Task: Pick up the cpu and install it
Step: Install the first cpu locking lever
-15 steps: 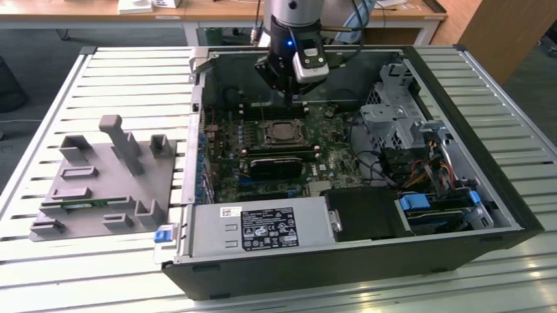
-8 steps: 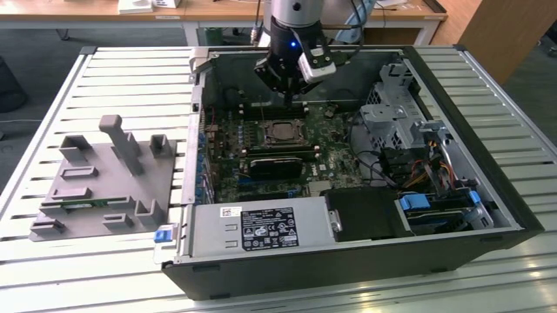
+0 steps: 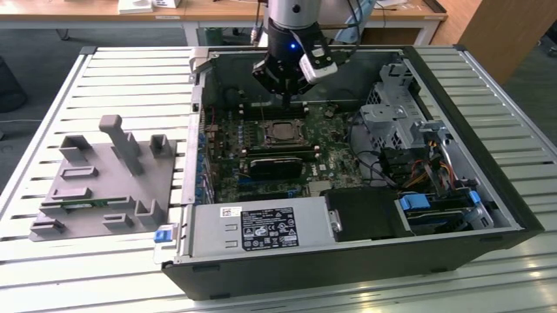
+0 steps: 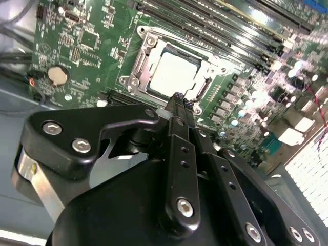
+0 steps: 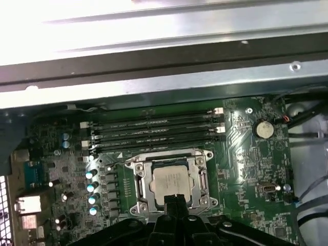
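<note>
Silver-grey metal is capping the cpu (image 5: 173, 180), a small flat square chip with a thin darker rim, which is lying level inside the steel socket frame (image 5: 170, 180) on the green motherboard (image 5: 241, 154), beside the memory slots (image 5: 154, 134), within the open computer case (image 3: 487, 182). The chip is likely handling as light, rigid and slick-topped, with a delicate underside, so its opposite edges are offering the safest hold. The gripper (image 4: 178, 98) is hanging just above the socket's edge, its fingers (image 4: 180, 120) pressing together at the tips and carrying nothing. In the exterior view a grey parts fixture (image 3: 104, 189) is sitting well apart on the slatted table (image 3: 513, 117).
</note>
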Available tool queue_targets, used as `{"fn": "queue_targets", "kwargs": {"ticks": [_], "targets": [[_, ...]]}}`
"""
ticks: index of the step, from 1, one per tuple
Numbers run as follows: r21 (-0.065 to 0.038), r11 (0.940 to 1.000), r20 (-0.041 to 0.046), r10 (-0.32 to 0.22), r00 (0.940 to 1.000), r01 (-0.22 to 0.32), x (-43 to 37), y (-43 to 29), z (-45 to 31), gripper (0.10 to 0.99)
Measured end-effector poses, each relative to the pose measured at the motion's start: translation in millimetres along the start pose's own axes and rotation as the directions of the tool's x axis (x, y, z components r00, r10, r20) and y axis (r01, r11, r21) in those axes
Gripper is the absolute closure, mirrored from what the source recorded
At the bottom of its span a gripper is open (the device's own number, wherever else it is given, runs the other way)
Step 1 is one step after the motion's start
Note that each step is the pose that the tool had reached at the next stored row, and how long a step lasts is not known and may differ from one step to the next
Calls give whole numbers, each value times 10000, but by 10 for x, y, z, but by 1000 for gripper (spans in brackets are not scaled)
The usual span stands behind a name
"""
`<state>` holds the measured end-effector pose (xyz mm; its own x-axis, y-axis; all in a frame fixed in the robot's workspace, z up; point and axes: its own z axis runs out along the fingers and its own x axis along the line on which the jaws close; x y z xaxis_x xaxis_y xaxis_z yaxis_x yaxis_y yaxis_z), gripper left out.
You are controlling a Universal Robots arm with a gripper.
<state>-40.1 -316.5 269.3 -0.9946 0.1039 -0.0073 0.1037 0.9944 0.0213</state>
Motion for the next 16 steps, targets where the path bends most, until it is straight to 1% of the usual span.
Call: {"fn": "queue_targets", "kwargs": {"ticks": [2, 4, 8, 10, 16], "targets": [[-5, 9993, -7, -376, 9993, 376, 0, 0, 6, 980], [-6, 9973, -15, -735, 9973, 735, 0, 0, 10, 980], [-12, 9894, -31, -1451, 9894, 1451, 0, 0, 16, 980], [-16, 9875, -31, -1574, 9875, 1574, 11, -2, 18, 980], [-16, 9875, -32, -1578, 9875, 1578, 113, -12, 21, 980]]}}
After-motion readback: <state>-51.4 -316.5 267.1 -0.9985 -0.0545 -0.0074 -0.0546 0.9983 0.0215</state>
